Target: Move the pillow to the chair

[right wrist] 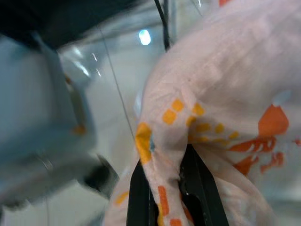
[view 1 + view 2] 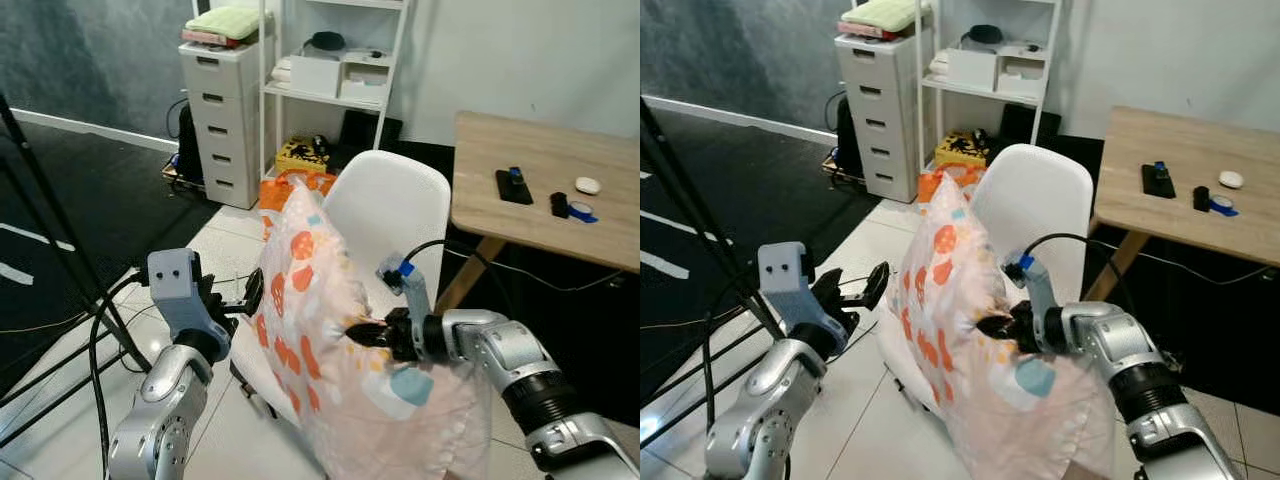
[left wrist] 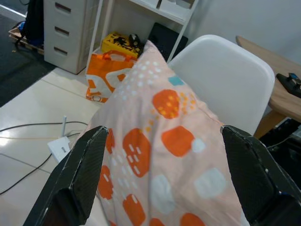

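A pale pink pillow (image 2: pixel 320 320) with orange and blue spots is held upright in front of a white shell chair (image 2: pixel 395 215). My right gripper (image 2: pixel 360 333) is shut on a fold of the pillow's fabric (image 1: pixel 164 155) at mid height. At the pillow's left edge my left gripper (image 2: pixel 245 298) stands open, its two fingers (image 3: pixel 80 174) both to the left of the pillow (image 3: pixel 160 136) without touching it.
A wooden table (image 2: pixel 540 190) with small items stands right of the chair. A white drawer unit (image 2: pixel 220 110) and a shelf (image 2: pixel 335 70) stand behind, with an orange bag (image 2: pixel 285 190) on the floor. Cables and a tripod leg (image 2: pixel 60 250) lie to the left.
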You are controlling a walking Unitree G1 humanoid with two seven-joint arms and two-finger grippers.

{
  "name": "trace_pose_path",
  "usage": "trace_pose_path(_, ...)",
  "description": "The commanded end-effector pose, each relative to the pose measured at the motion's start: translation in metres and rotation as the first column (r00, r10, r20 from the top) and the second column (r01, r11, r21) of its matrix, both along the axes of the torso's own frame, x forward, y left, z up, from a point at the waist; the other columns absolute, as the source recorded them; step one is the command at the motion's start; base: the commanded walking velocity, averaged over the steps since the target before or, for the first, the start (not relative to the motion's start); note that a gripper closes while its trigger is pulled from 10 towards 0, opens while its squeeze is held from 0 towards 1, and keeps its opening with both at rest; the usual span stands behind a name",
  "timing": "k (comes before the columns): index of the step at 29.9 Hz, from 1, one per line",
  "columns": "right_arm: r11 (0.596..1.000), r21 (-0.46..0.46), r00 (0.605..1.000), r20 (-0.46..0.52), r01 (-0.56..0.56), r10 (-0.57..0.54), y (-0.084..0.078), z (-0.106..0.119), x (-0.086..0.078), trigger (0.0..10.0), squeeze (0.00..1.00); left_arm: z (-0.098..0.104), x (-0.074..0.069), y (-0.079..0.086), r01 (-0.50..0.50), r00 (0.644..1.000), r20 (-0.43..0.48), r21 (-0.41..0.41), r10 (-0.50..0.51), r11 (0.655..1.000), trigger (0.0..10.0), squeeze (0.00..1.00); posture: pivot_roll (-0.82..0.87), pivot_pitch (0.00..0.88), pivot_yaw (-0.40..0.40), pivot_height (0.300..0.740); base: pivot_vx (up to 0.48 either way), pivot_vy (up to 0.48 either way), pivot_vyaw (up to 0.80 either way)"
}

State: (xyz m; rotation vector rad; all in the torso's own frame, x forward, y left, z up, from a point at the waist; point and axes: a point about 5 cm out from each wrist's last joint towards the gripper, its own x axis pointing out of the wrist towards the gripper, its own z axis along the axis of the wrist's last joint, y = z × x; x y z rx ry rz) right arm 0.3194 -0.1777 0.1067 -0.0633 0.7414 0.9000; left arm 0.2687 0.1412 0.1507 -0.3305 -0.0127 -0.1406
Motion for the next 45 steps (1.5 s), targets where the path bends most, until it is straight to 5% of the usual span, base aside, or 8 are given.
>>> trace_pose_path(1, 0.998, -0.062, 1.0, -0.026, 0.009, -0.01, -0.01, -0.004, -0.002, 10.0, 0.0, 0.0, -0.002, 0.0, 0.008, 1.0, -0.004, -0.008, -0.008, 1.0, 10.0, 0.0, -0.21, 0.027, -0.027, 0.74, 0.0, 0.0, 0.0)
trace_pose_path(6, 0.939, -0.33, 0.993, -0.026, 0.101, -0.116, -0.062, -0.007, -0.006, 10.0, 0.0, 0.0, -0.003, 0.001, 0.005, 1.0, -0.005, -0.013, -0.005, 1.0, 10.0, 0.0, -0.21, 0.023, -0.029, 0.74, 0.0, 0.0, 0.0)
trace_pose_path(8, 0.837, -0.506, 0.978, 0.128, 0.208, -0.166, -0.087, -0.005, 0.003, 10.0, 0.0, -0.001, -0.003, -0.001, 0.009, 1.0, -0.009, -0.017, -0.009, 1.0, 10.0, 0.0, -0.21, 0.022, -0.024, 0.74, 0.0, 0.0, 0.0)
trace_pose_path(20, 0.79, -0.412, 0.869, 0.401, 0.454, -0.291, -0.081, 0.019, 0.038, 10.0, 0.0, 0.001, -0.004, 0.001, 0.015, 1.0, -0.01, -0.016, -0.015, 1.0, 10.0, 0.0, -0.2, 0.027, -0.013, 0.74, 0.0, 0.0, 0.0)
trace_pose_path(29, 0.683, -0.589, 0.902, 0.298, 0.431, -0.313, -0.108, -0.003, 0.021, 10.0, 0.0, 0.006, -0.005, 0.004, 0.004, 1.0, -0.003, -0.045, -0.004, 0.999, 10.0, 0.0, -0.18, 0.043, -0.012, 0.74, 0.0, 0.0, 0.0)
trace_pose_path(34, 0.711, -0.585, 0.921, 0.24, 0.39, -0.307, -0.105, -0.009, 0.017, 10.0, 0.0, 0.009, -0.006, 0.007, -0.003, 1.0, 0.0, -0.067, 0.003, 0.998, 10.0, 0.0, -0.19, 0.051, -0.005, 0.74, 0.0, 0.0, 0.0)
trace_pose_path(39, 0.841, -0.429, 0.944, 0.173, 0.33, -0.282, -0.069, -0.007, 0.025, 10.0, 0.0, 0.006, -0.009, 0.009, 0.007, 1.0, -0.019, -0.065, -0.008, 0.998, 10.0, 0.0, -0.19, 0.059, 0.014, 0.74, 0.0, 0.0, 0.0)
trace_pose_path(45, 0.771, -0.503, 0.92, 0.227, 0.391, -0.319, -0.088, -0.005, 0.025, 10.0, 0.0, 0.008, -0.008, 0.009, 0.02, 1.0, -0.018, -0.061, -0.021, 0.998, 10.0, 0.0, -0.19, 0.068, 0.026, 0.74, 0.0, 0.0, 0.0)
